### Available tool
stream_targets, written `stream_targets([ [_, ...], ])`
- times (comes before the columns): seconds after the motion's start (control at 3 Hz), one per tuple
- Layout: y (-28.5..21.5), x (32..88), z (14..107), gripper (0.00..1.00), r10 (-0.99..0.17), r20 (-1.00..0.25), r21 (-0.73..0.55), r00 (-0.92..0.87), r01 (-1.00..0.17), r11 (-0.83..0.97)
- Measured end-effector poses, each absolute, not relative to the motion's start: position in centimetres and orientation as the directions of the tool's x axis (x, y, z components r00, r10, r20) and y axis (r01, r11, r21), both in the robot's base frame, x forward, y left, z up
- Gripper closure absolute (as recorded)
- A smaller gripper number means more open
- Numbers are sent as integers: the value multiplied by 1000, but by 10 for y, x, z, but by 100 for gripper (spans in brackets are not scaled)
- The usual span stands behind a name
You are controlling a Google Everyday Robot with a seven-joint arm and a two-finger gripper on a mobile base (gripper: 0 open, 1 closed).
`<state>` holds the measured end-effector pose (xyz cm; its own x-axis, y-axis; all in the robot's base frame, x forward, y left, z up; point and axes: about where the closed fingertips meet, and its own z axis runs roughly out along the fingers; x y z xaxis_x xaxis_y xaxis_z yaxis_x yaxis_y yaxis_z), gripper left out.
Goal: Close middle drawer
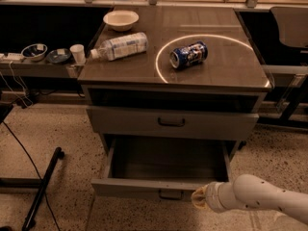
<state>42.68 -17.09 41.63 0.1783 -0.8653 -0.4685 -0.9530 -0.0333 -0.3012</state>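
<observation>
The middle drawer (pixel 134 187) stands pulled out from the grey cabinet, with its low front panel toward me and its long plain tray (pixel 166 160) open and bare. A small dark handle (pixel 171 195) sits at the centre of the panel. My gripper (pixel 198 198), at the end of a white arm coming in from the lower right, is against the front panel just right of the handle.
The taller drawer above (pixel 171 121) is almost shut. On the cabinet top lie a plastic bottle (pixel 120 46), a blue can (pixel 188 55) and a white bowl (pixel 121 19). A side shelf with bowls and a cup (pixel 77 53) is at left. A black pole (pixel 43 186) lies on the floor.
</observation>
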Motion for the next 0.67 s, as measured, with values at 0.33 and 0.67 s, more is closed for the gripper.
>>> stream_targets([
  [0.33, -173, 435, 407, 100, -861, -484, -287, 154, -958, -9],
  [0.67, -177, 465, 398, 100, -852, -512, -294, 108, -954, 55],
])
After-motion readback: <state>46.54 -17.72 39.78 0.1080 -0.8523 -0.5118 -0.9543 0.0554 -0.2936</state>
